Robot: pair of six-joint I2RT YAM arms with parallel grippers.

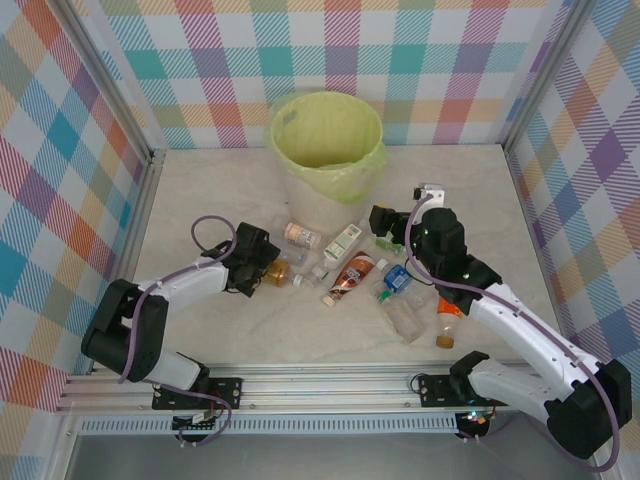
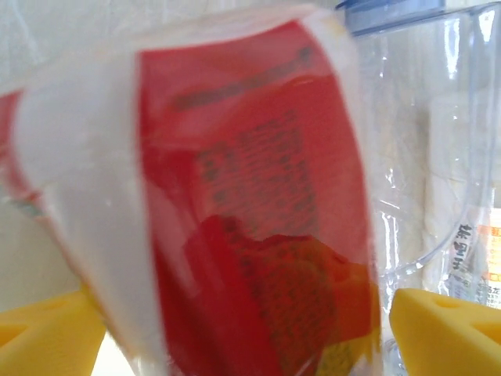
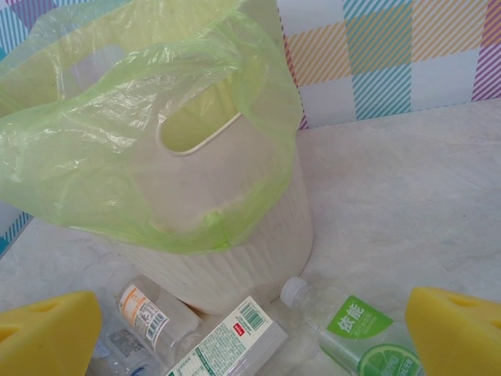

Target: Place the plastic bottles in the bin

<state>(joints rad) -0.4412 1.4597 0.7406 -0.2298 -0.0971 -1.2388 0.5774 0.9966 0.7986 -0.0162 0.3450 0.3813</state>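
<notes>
The bin [image 1: 325,150], beige with a yellow-green bag, stands at the back centre. Several plastic bottles lie in front of it, among them a brown-labelled one [image 1: 352,277] and a blue-labelled one [image 1: 397,280]. My left gripper [image 1: 262,262] is low at the left end of the heap. In the left wrist view a red-labelled bottle [image 2: 258,196] lies between its yellow pads [image 2: 47,337], close to both; contact is unclear. My right gripper [image 1: 385,225] hangs open and empty above a green-labelled bottle [image 3: 368,333], with the bin [image 3: 227,243] just beyond.
A clear bottle [image 1: 405,318] and an orange-capped one [image 1: 446,322] lie right of the heap under the right arm. A white-labelled square bottle [image 3: 235,341] and an orange-labelled one [image 3: 149,313] rest against the bin's foot. Checked walls enclose the table on three sides.
</notes>
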